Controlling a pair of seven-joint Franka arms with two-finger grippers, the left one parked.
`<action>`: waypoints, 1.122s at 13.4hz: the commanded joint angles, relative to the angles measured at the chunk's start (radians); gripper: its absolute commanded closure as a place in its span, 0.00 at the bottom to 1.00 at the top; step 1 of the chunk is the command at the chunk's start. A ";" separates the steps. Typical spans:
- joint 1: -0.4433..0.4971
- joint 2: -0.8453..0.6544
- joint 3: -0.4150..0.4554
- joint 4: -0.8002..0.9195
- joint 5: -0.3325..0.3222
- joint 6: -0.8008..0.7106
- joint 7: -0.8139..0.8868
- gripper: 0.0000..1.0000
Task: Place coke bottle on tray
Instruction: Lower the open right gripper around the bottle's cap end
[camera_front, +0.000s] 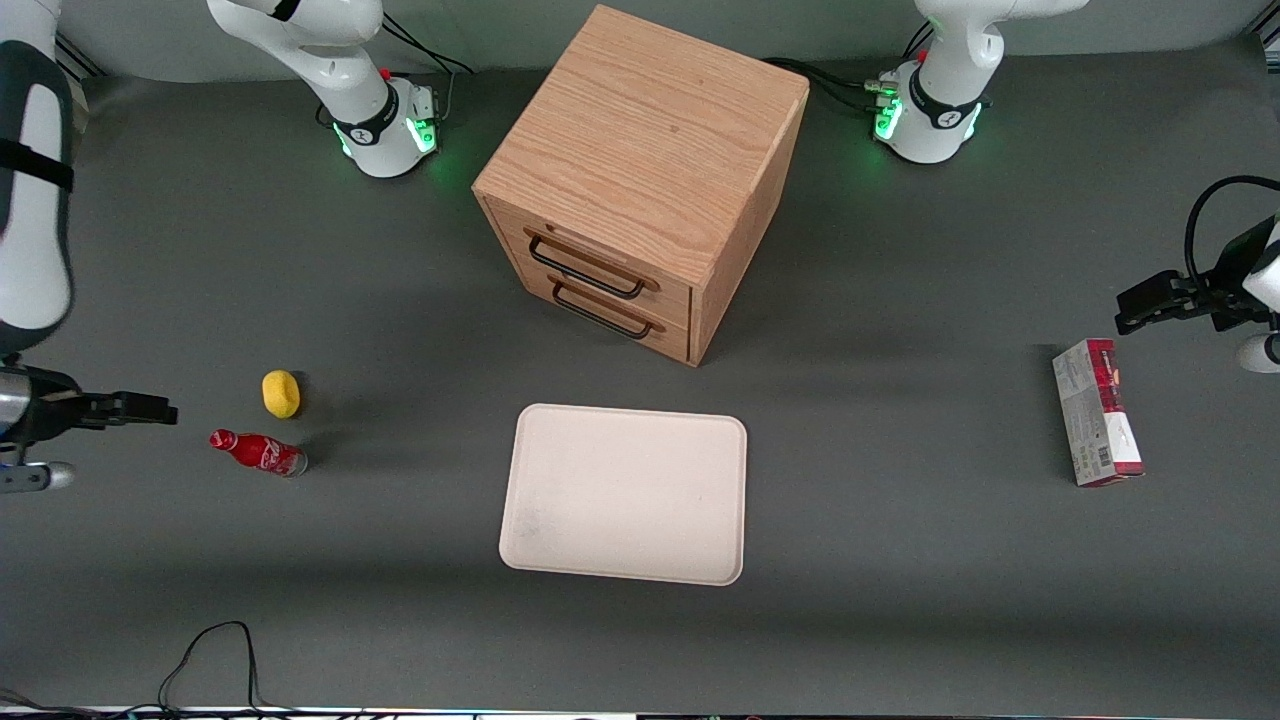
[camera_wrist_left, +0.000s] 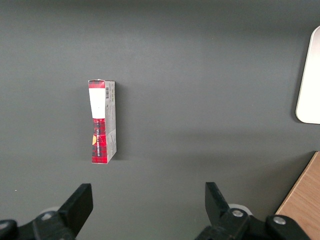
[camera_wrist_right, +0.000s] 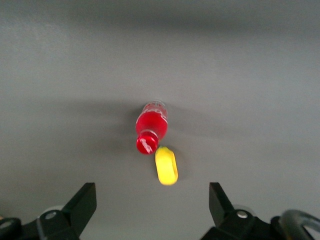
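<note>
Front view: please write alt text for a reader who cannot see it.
A coke bottle lies on its side on the grey table, apart from the empty cream tray. A yellow lemon sits beside it, and the gripper hovers nearby. A wooden drawer cabinet stands farther from the camera than the tray.

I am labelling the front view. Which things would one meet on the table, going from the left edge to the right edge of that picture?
gripper, open → coke bottle → lemon → tray → wooden drawer cabinet → carton.

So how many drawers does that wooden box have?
2: the upper drawer and the lower drawer under it, both in the cabinet's front. The gripper hangs open near the coke bottle.
</note>
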 joint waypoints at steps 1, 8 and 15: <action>0.020 -0.065 -0.002 -0.190 0.002 0.154 -0.044 0.00; 0.019 -0.051 -0.005 -0.302 0.002 0.314 -0.088 0.00; 0.019 -0.031 -0.005 -0.301 0.002 0.339 -0.088 0.01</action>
